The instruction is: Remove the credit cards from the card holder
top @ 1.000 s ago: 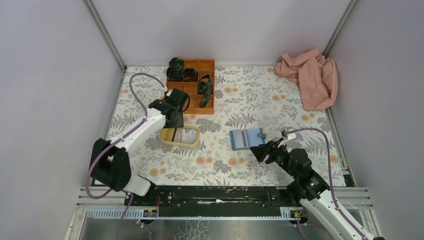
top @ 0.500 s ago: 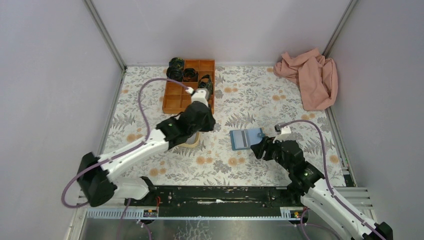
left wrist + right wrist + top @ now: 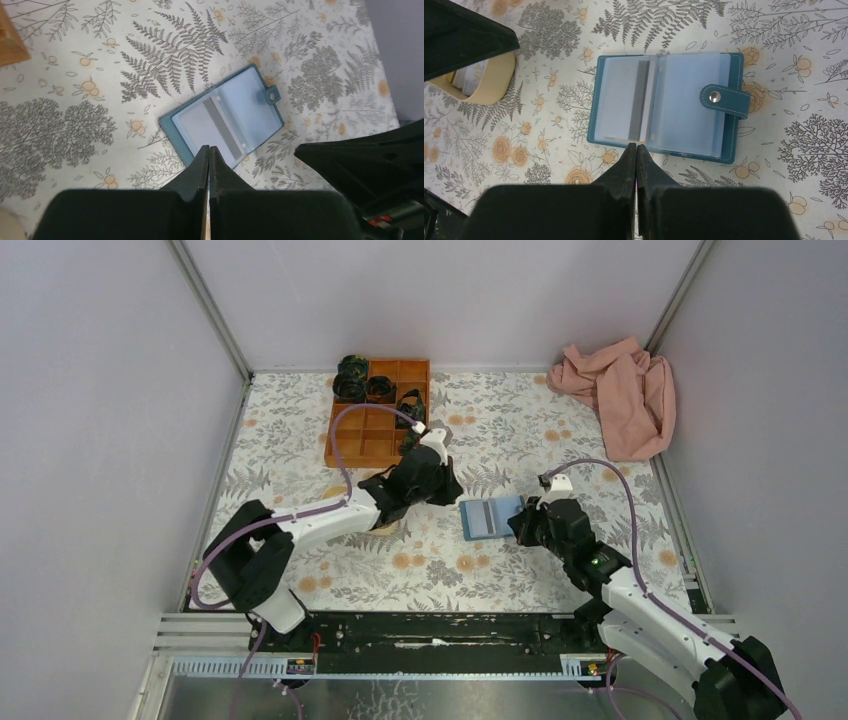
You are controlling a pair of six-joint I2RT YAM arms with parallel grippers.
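The card holder lies open like a book on the flowered cloth, its snap tab to the right. A light credit card with a grey stripe sits in its left clear pocket. My left gripper hovers just left of the holder, its fingertips pressed together over the holder's near-left edge, with nothing seen between them. My right gripper is at the holder's right side, its tips shut at the near edge below the striped card.
A yellow oval tray with a card in it lies left of the holder, mostly under my left arm in the top view. An orange compartment box with dark rolled items stands at the back. A pink cloth lies in the back right corner.
My left arm swung from over the yellow tray rightward to the holder and its jaws closed. My right gripper moved forward to the holder's edge and shut too.
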